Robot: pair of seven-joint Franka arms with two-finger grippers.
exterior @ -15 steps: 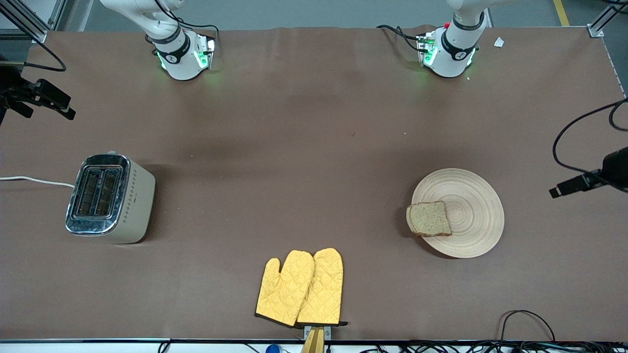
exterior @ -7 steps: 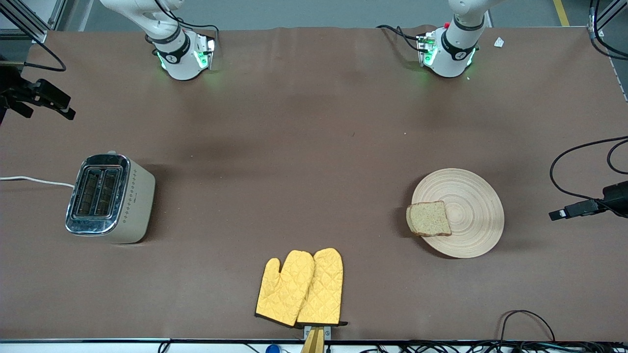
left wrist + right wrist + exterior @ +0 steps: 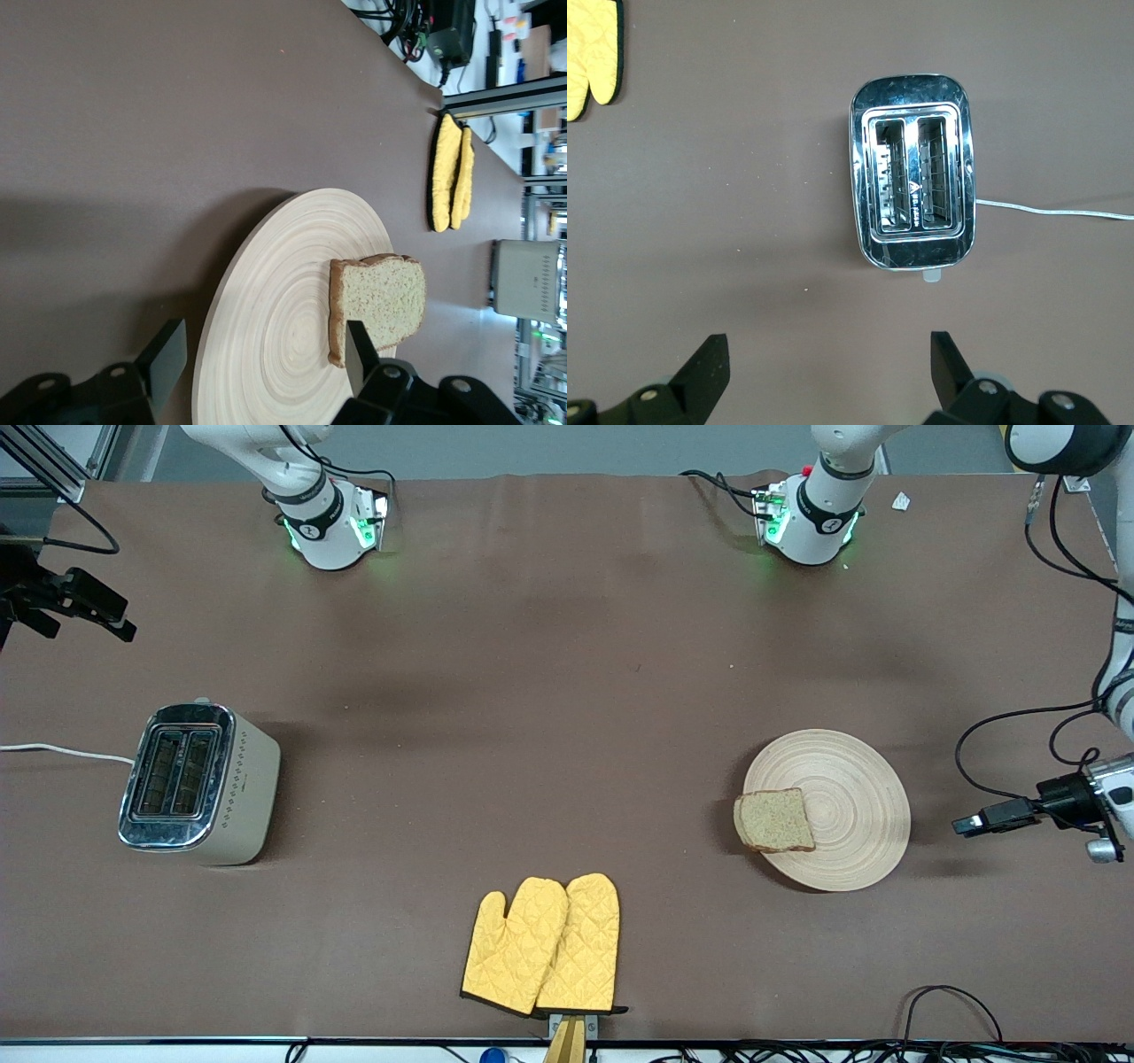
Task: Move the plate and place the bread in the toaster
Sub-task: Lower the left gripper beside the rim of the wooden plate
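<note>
At the right arm's end of the table the toaster (image 3: 199, 783) stands upright, both slots empty. The right gripper (image 3: 828, 367) hangs over the table beside it, fingers spread wide, holding nothing; that arm waits. A pair of yellow oven mitts (image 3: 542, 945) lies between the two ends, nearest the front camera. Toward the left arm's end, the bread (image 3: 774, 820) lies flat on the plate (image 3: 855, 779), overhanging the rim on the side away from the left gripper (image 3: 266, 367). That gripper sits low, just beside the plate's edge, fingers apart and empty. The likely risk: a quick tug or tilt of the plate could slide the overhanging slice off onto the table.
</note>
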